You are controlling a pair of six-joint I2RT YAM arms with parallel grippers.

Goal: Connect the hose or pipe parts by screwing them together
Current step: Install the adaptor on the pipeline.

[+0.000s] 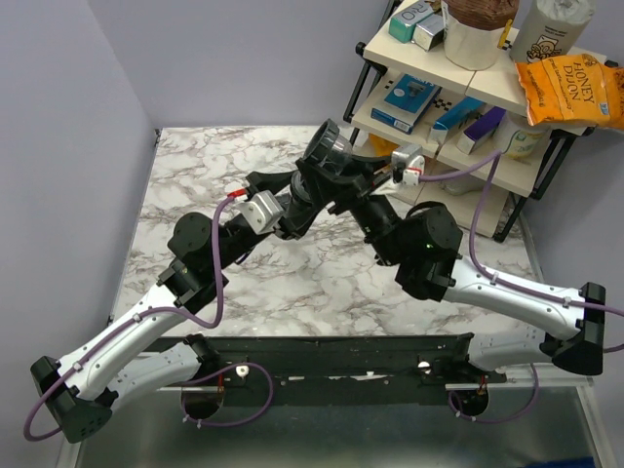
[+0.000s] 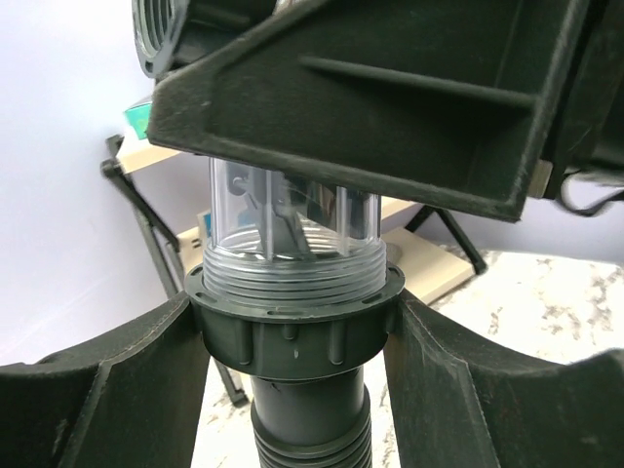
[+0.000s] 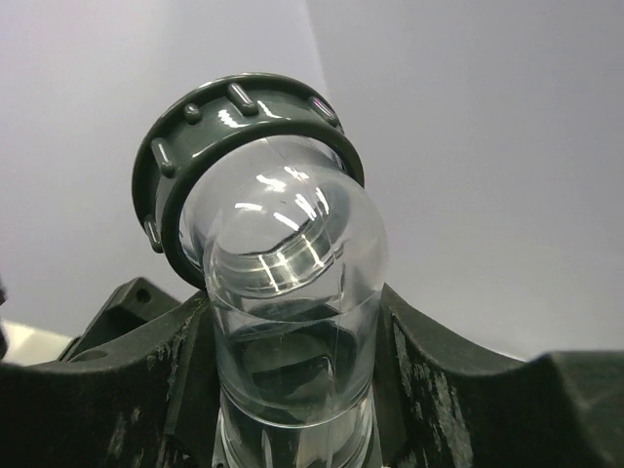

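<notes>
Nut (image 2: 292,341) clamped in half-closed left claw (image 2: 295,327), clear elbow (image 3: 292,253) above it clamped in right claw (image 3: 288,327); keep threads (image 2: 292,276) square.

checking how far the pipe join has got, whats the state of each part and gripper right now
left gripper, shut on the hose collar nut
right gripper, shut on the clear fitting
hose collar nut, on the fitting's thread, threads showing above it
clear fitting, held in the air
free collar nut, on the fitting's far end, nothing joined
</notes>
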